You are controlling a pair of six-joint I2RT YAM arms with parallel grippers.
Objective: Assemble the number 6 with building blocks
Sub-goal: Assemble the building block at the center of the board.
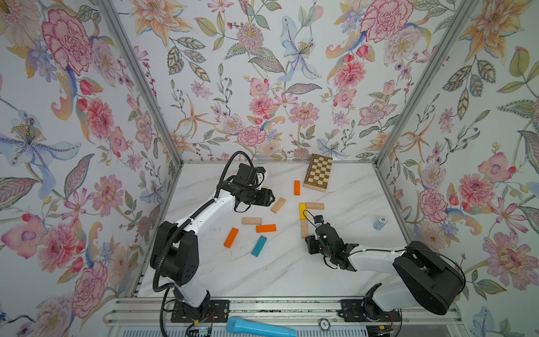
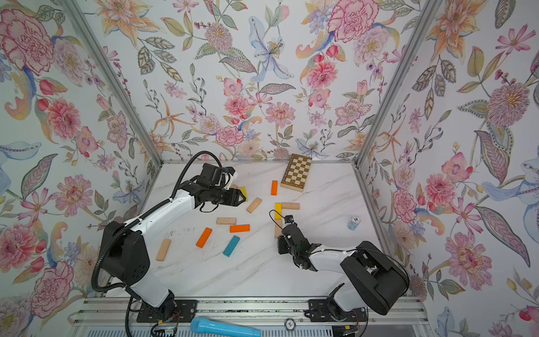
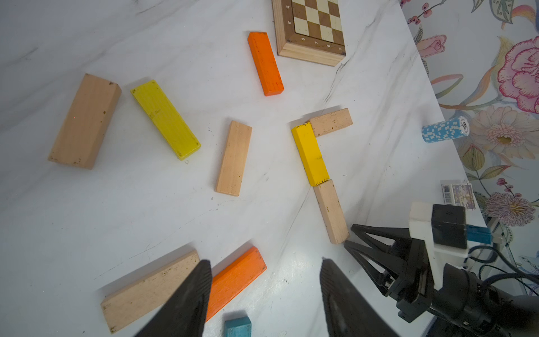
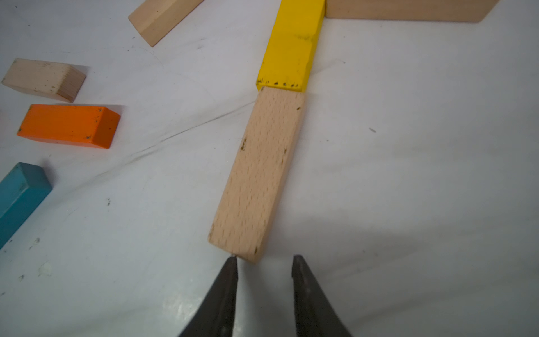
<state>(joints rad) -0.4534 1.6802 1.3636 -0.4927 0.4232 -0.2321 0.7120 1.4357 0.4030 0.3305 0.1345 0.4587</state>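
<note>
A white marble table [image 1: 291, 271] is walled in by floral paper [image 1: 87, 116]. At centre-left the left gripper [image 1: 271, 197] hangs spread and empty over loose building blocks [image 1: 266, 228]. Right of centre, a 3-block corner [image 1: 302, 210] lies flat, with the right gripper [image 4: 264, 258] parted and empty at its lower end. Bare tabletop spans the lower edge, and a chequered board [image 1: 318, 176] sits at the back edge.

White marble-look tabletop [image 2: 262, 277], as recorded in a top view. A yellow wooden bar [image 2: 278, 210] is laid end to end with a lower beige bar [image 2: 277, 232], which is partly covered by the right arm [image 2: 329, 253]. An upper beige bar [image 2: 290, 206] is set crosswise at its far end. A teal-blue wooden bar [image 2: 231, 246] and a slanted orange bar [image 2: 204, 237] are laid near each other, well apart from these.
</note>
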